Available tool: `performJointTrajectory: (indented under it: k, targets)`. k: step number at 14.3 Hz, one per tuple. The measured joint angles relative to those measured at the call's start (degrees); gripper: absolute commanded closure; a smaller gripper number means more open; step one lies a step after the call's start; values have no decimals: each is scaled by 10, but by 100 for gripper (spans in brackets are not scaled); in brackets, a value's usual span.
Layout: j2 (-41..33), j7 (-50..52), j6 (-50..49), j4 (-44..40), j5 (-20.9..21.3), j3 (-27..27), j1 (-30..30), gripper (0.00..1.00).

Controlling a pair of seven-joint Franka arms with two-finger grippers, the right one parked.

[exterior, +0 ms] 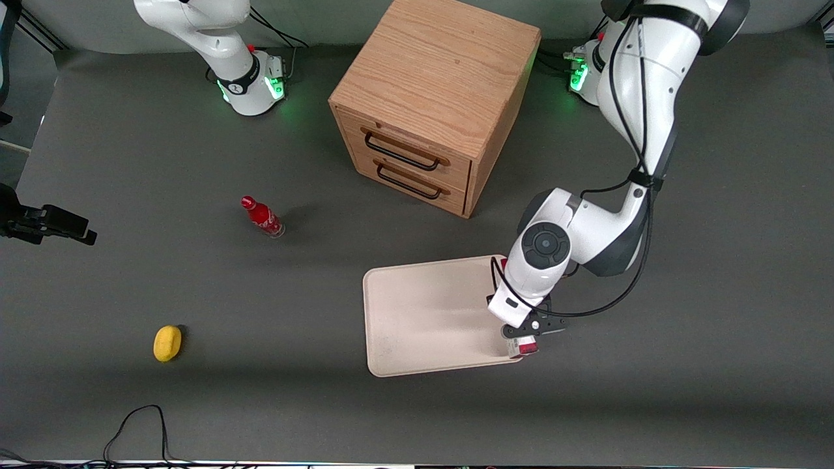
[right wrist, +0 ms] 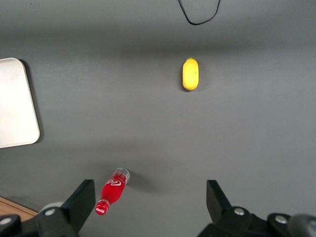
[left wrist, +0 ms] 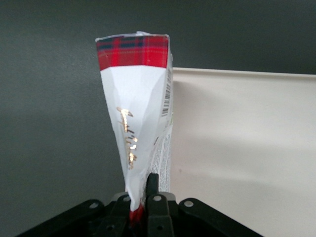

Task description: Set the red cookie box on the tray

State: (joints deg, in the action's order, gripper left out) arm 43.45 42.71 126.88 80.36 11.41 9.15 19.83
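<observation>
The left arm bends down low, its elbow up high and its wrist turned toward the table. The gripper point(exterior: 525, 340) points down, and its fingers point(left wrist: 152, 190) are squeezed tight on the box point(left wrist: 140, 106).

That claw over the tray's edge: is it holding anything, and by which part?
Yes. The gripper is shut on the red cookie box, pinching one narrow end of it; the box hangs at the rim of the tray.

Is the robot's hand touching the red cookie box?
Touching. In the left wrist view the gripper has its fingers shut on the red cookie box, at the tray edge.
</observation>
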Motion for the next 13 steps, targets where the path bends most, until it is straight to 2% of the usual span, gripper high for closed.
performJointTrajectory:
  k: [7,8,9,13]
  targets:
    - [15,-1,5,0,1,-2,9,100]
    - [16,-1,6,0,1,-2,11,89]
    - [17,-1,9,1,2,-2,13,1]
    - [19,-1,34,1,4,-4,15,0]
